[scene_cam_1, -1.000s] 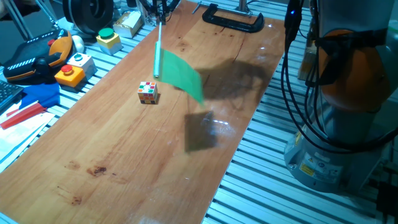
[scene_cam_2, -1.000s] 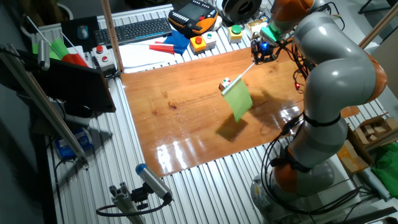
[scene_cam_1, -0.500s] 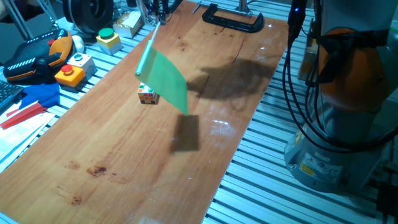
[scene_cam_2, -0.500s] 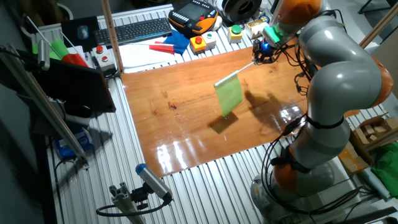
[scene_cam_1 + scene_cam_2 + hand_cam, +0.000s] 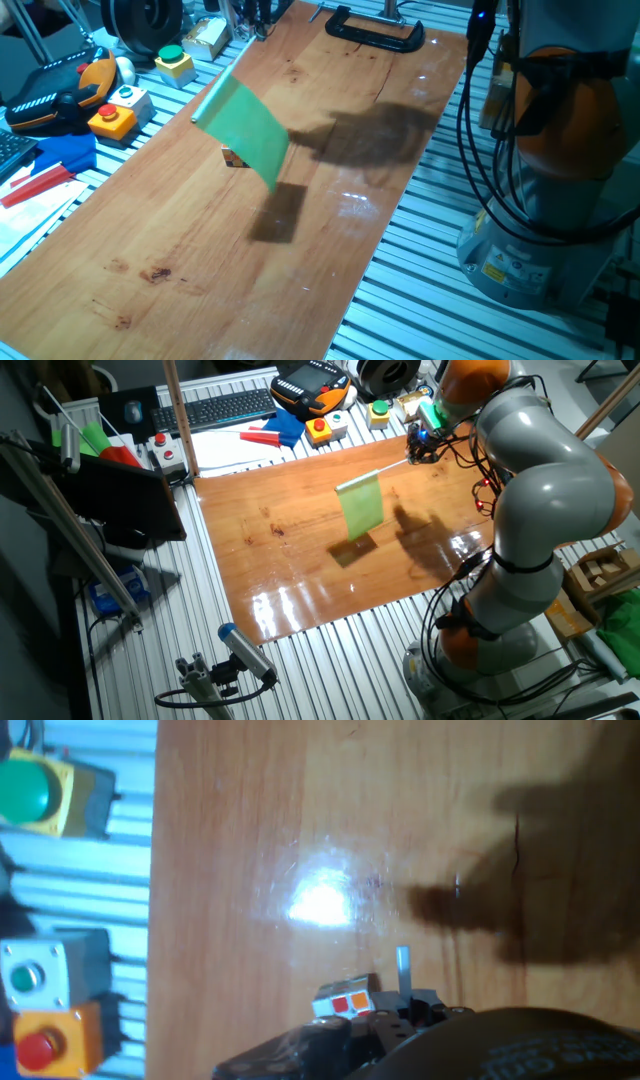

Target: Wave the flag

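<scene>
- Swung further toward frame left since the earlier pictures: flag (image 5: 240,134), with its shadow sliding down-left across the wooden table (image 5: 200,250); puzzle cube (image 5: 233,158) now mostly covered by the green sheet in one fixed view.
- Gripper (image 5: 418,448), upper right of the other fixed view, clamped narrow on the thin pale stick; fingers too small and dark there to resolve further.
- From the claw outward: stick slanting down-left to the green sheet (image 5: 361,508), hanging in the air above mid-table, clear of the wood, shadow just below it.
- In the hand view, a short pale stub of stick (image 5: 403,971) rising from the dark gripper body at bottom centre, cube (image 5: 346,999) just left of it.
- Progress, as a judgement: flag lifted and mid-swing, so waving well under way; perhaps return strokes left, number not knowable.
- Hidden or unclear: gripper cut off at the top edge of one fixed view; sheet absent from the hand view; button boxes (image 5: 45,780) at far left of that view blurred.
</scene>
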`<state>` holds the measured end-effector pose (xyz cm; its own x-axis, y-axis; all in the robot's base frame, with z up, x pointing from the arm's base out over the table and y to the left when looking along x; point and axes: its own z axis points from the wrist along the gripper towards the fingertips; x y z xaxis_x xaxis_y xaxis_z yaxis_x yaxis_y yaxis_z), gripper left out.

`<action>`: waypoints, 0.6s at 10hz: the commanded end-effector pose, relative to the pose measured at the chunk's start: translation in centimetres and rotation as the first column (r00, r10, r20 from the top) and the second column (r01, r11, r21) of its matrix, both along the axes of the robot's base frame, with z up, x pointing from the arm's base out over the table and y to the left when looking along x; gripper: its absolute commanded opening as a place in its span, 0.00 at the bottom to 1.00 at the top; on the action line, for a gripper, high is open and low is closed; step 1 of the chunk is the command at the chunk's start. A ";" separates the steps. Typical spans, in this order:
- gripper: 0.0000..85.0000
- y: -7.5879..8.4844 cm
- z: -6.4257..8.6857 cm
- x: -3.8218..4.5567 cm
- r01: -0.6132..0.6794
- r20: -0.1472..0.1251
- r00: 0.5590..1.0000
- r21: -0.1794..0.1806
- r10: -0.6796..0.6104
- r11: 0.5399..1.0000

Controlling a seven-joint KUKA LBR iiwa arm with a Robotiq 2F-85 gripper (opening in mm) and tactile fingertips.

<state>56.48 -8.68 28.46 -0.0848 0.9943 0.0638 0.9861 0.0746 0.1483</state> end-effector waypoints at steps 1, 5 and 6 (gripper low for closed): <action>0.01 0.0 0.0 0.00 0.963 0.006 0.268 -0.002 -0.963 0.268; 0.01 0.0 0.0 0.00 0.964 0.003 0.267 -0.017 -0.964 0.267; 0.01 0.0 -0.1 0.05 0.964 -0.007 0.267 -0.014 -0.964 0.267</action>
<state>56.54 -8.63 28.38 0.1144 0.9921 0.0507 0.9828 -0.1205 0.1397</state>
